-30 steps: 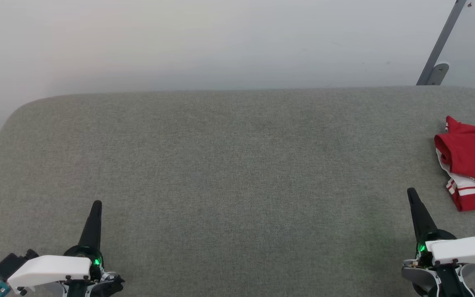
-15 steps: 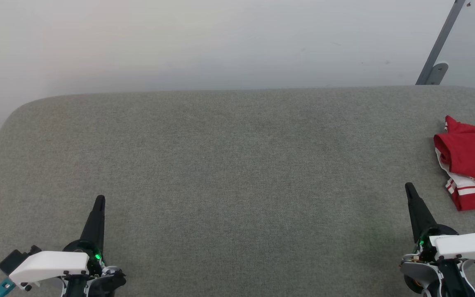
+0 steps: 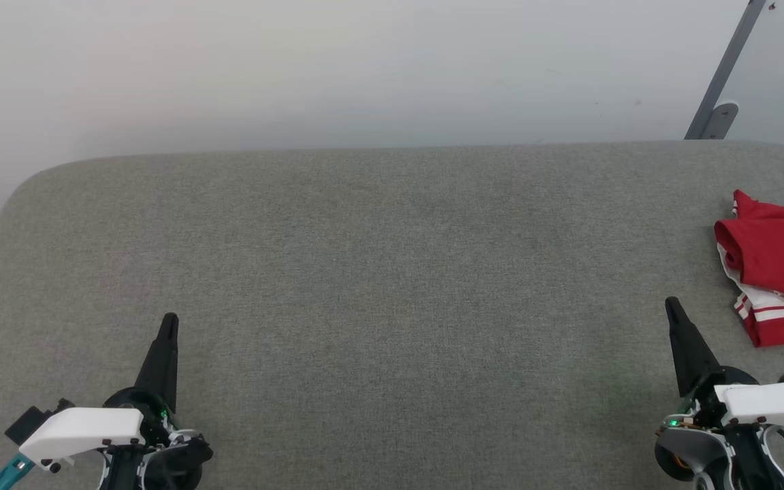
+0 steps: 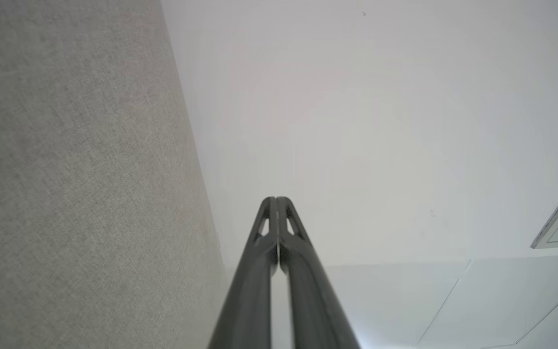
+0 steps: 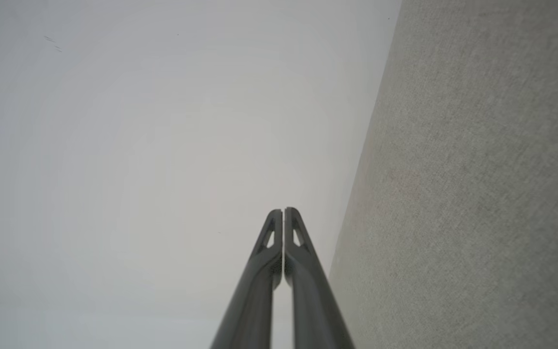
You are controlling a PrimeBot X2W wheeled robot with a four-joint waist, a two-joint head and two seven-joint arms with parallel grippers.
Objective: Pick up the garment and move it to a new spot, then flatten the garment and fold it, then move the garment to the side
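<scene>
The garment [image 3: 776, 262] lies folded at the right edge of the grey felt table [image 3: 392, 272], red with a white striped part at its front; part of it runs out of the head view. My right gripper [image 3: 670, 305] is shut and empty, hovering just left of and nearer than the garment, apart from it. At the lower left my left gripper [image 3: 170, 320] is shut and empty too. Both wrist views show the fingers pressed together, left gripper [image 4: 275, 199], right gripper [image 5: 282, 211], with nothing between them.
A white wall [image 3: 337, 75] rises behind the table's far edge. A grey metal bracket [image 3: 722, 88] leans against it at the far right. The table's rounded far-left corner [image 3: 31, 184] drops off to dark floor.
Both grippers have slid a little forward over the table, away from the near edge. The garment lies where it was.
</scene>
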